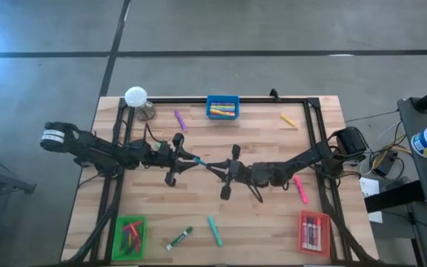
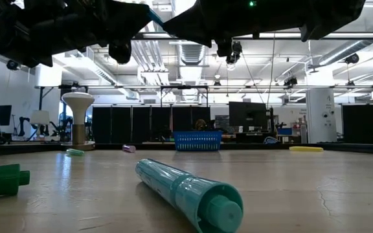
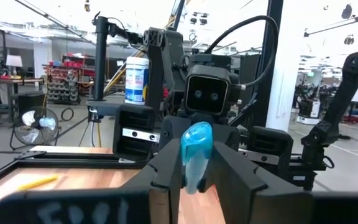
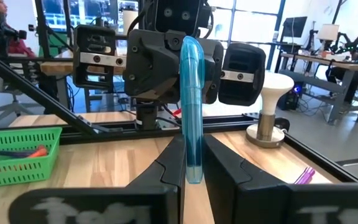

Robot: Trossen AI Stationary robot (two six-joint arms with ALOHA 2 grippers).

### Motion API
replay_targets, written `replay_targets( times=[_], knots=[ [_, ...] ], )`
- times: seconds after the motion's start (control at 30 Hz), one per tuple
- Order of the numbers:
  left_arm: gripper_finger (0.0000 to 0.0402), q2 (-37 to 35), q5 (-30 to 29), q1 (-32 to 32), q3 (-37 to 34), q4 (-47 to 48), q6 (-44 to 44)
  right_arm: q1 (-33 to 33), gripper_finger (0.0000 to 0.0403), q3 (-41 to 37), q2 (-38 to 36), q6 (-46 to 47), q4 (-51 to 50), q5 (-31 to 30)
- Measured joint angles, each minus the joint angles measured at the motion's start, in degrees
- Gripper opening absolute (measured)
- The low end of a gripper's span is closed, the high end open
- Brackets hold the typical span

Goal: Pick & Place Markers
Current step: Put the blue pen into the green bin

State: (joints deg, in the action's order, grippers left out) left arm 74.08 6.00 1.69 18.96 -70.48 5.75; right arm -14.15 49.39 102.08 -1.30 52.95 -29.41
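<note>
Pincers met mid-counter: right pincer (image 4: 194,163) pinching blue marker (image 4: 191,106); left pincer (image 3: 197,171) closing around its far end. Risk: mistimed release dropping marker onto counter (image 1: 258,126).

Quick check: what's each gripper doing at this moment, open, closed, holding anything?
Left gripper: closing on one end of the blue marker.
Right gripper: closed on the marker's other end.

Three trays (image 1: 222,99); five loose markers (image 1: 215,231) on the table; two grippers (image 1: 199,161).
</note>
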Motion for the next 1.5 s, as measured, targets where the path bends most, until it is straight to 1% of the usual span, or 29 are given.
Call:
replay_targets(
  times=[0.2, 0.3, 0.4, 0.7, 0.83, 0.9, 0.97, 1.13, 1.23, 1.37, 1.5],
  knots=[
    [0.0048, 0.0, 0.2, 0.0, 0.0, 0.0, -0.9, 0.0, 0.0036, 0.0, 0.0, 0.0, 0.0, 0.0],
    [0.0044, 0.0, 0.4, 0.0, 0.0, 0.0, -1.0, 0.0, 0.0041, 0.0, 0.0, -0.4, 0.0, 0.0],
    [0.0043, 0.0, 0.3, 0.0, 0.0, 0.0, -1.2, 0.0, 0.0056, 0.0, 0.0, -0.4, -0.3, -0.2],
    [0.0041, 0.0, 0.3, 0.0, 0.0, -0.7, -1.2, 0.1, 0.0122, 0.0, 0.2, -0.3, -0.5, -1.0],
    [0.0040, 0.0, 0.3, 0.0, 0.0, -0.7, -1.2, 0.1, 0.0132, 0.0, 0.2, -0.6, -0.5, -0.9],
    [0.0041, 0.0, 0.3, 0.0, 0.0, -0.7, -0.6, 0.1, 0.0127, 0.0, 0.2, -0.6, -0.5, -0.9],
    [0.0052, 0.0, 0.5, 0.0, 0.3, -0.7, 0.8, 0.1, 0.0113, 0.0, 0.2, -0.7, -0.5, -0.9],
    [0.0086, 0.0, 0.9, 0.1, 1.2, 0.0, 1.2, 0.1, 0.0057, 0.0, 0.2, -1.0, -0.5, -0.7],
    [0.0094, 0.0, 0.9, 0.1, 1.5, 0.5, 0.6, 0.0, 0.0031, 0.0, 0.2, -1.7, -0.5, -0.5],
    [0.0096, 0.0, 1.0, 0.1, 1.6, 0.6, -0.1, 0.0, 0.0028, 0.0, 0.2, -1.9, -0.6, -0.5],
    [0.0097, 0.0, 1.1, 0.1, 1.6, 0.8, -0.1, 0.0, 0.0035, 0.0, 0.2, -1.8, -1.0, -0.4]
  ],
)
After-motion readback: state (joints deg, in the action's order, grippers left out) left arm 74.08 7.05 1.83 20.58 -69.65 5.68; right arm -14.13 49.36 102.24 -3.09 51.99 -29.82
